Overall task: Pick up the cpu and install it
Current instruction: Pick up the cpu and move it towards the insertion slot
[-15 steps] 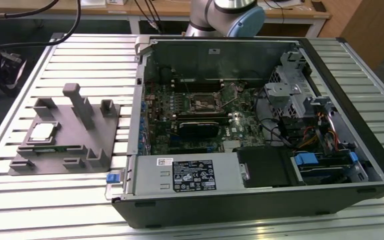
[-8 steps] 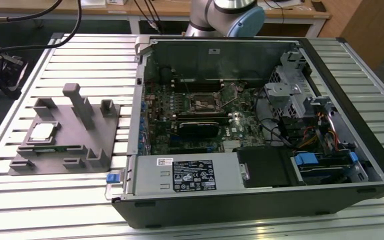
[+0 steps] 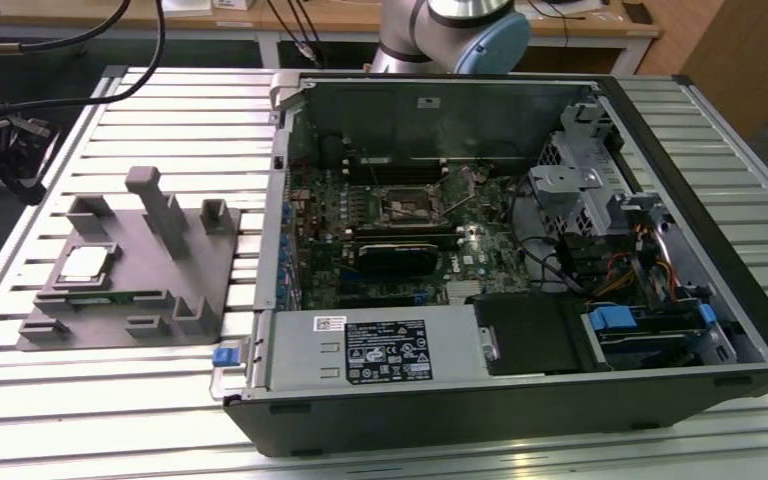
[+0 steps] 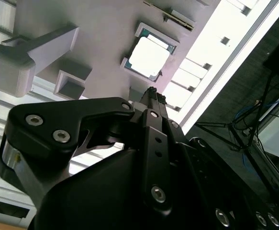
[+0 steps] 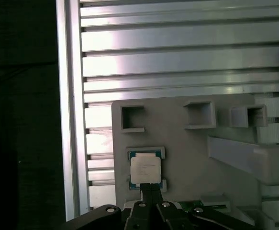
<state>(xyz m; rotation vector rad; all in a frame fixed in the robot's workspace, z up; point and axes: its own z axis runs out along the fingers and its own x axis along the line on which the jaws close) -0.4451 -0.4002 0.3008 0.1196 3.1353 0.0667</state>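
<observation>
The cpu [image 5: 145, 168], a flat square chip with a pale metal top, lies level in a shallow framed recess of the grey fixture [image 5: 187, 143]. It is untouched and not yet lifted. In the exterior view the fixture stands on the slotted aluminium table [image 3: 91, 400], at the exterior view's left of the open computer case [image 3: 491, 420]. The black-framed motherboard socket [image 3: 408, 203] lies inside that case, well apart from the chip.

In both wrist views the gripper [image 5: 149, 190] hangs above the fixture, near one edge of the chip. Its two slim fingertips [image 4: 152, 93] appear pressed together, with nothing between them.

The step in hand is judged to be the approach for the pick. Done well, it calls for tips spread wider than the chip and centred over it. They should then come down squarely on two opposite edges clear of the recess frame. A level, light hold guards the underside contacts.
</observation>
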